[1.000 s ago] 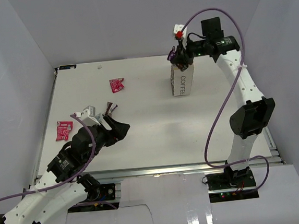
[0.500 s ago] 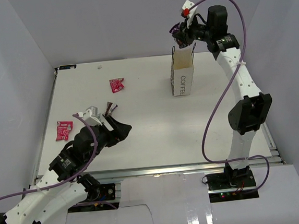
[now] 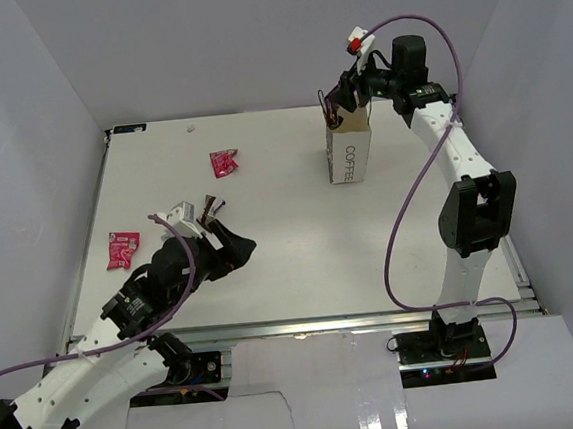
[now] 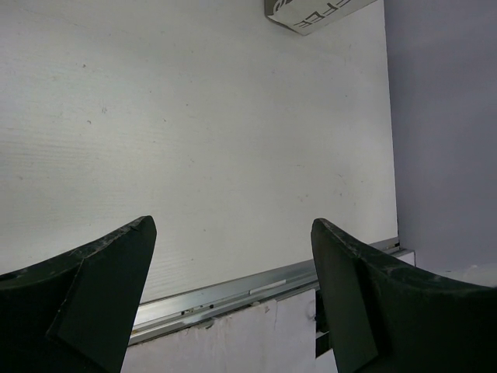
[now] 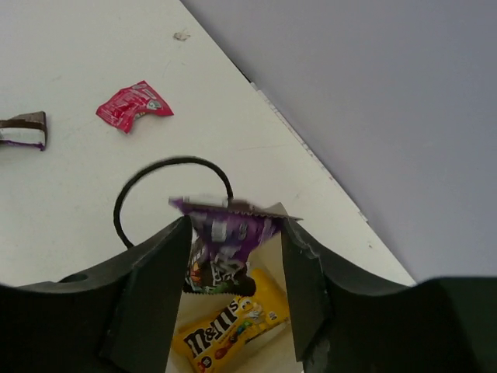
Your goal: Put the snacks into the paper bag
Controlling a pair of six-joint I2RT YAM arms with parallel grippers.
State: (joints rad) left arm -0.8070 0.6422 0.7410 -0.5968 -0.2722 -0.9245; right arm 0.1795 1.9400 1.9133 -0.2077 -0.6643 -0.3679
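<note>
While the right claw (image 5: 234, 225) is letting go of the purple snack (image 5: 227, 235), it hangs just above the open mouth of the bag (image 3: 350, 159), toward the far-right corner of the desk (image 3: 267, 216), so the drop should lie straight down.

Left arm (image 3: 80, 373): white link shells, black joint housings, bulky black wrist block. Right arm (image 3: 459, 154): matching white links, large black elbow joint (image 3: 477, 214), black cylindrical motor near wrist. Thin purple cable (image 3: 390, 276) looped loosely beside each arm. Small white module with red mark (image 3: 357, 41) sat atop right wrist. Black base (image 3: 444, 346). Jaws matte black, wedge-shaped, edges scuffed grey.
</note>
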